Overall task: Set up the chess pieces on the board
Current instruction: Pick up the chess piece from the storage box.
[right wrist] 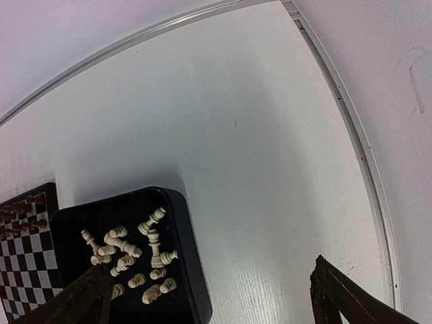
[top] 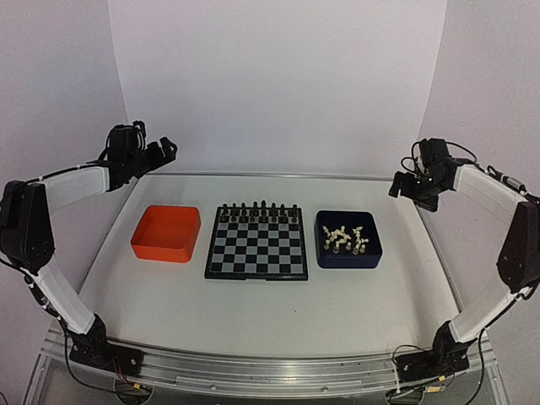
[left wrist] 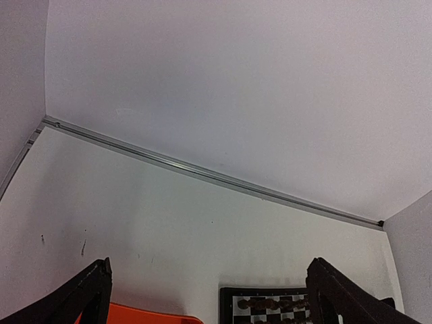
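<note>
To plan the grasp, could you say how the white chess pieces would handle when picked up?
The chess pieces look tiny, so probably light and slippery. Several lie toppled in the dark blue tray, so they may roll.

smooth cream plastic chess pieces (right wrist: 123, 246)

Left wrist view: bottom edge cuts the small black-and-light-grey checkered chessboard (left wrist: 227, 304) to its far strip, and the orange plastic tray (left wrist: 145, 316) to a sliver. Right wrist view: dark blue tray (right wrist: 192, 277) cropped at the bottom. Wrist views show only the fingertips of left end effector (left wrist: 210, 266) and right end effector (right wrist: 210, 266). Top view: cream-white plastic chess pieces (top: 346, 239) and dark chess pieces (top: 263, 207) are too small to tell which is which.
</note>
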Available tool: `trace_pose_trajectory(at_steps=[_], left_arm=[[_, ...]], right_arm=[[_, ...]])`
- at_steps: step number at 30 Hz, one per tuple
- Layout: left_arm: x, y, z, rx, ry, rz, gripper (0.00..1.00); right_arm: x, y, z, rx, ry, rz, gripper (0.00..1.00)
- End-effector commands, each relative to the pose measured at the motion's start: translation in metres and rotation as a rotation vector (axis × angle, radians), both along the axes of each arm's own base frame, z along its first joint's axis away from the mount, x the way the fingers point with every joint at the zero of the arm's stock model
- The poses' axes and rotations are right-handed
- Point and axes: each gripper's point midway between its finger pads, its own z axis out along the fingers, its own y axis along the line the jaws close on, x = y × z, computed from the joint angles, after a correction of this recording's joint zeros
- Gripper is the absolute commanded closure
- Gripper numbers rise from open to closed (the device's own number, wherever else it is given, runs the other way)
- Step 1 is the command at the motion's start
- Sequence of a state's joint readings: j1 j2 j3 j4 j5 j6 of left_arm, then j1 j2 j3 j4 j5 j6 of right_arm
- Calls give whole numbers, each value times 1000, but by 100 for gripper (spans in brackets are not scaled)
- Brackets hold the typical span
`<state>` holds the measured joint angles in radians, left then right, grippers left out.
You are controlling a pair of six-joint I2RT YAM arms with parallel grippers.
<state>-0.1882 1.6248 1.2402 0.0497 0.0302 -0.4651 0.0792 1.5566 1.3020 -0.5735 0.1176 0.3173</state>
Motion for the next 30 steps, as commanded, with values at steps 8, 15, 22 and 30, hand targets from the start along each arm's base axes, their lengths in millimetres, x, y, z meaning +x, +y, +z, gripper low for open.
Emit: trace_pose_trajectory(at_steps=[8, 15, 22, 30], left_arm=[[-8, 5, 22, -12, -53, 17, 0], [-5, 4, 20, -16, -61, 14, 0], [-2, 0, 13, -17, -39, -2, 0], [-4, 2, 13, -14, -40, 6, 0]], right_arm=[[11, 53, 29, 186, -33, 250, 2], [7, 96, 22, 161, 16, 418, 2], [0, 141, 9, 126, 75, 629, 2], [-7, 174, -17, 84, 136, 780, 12]])
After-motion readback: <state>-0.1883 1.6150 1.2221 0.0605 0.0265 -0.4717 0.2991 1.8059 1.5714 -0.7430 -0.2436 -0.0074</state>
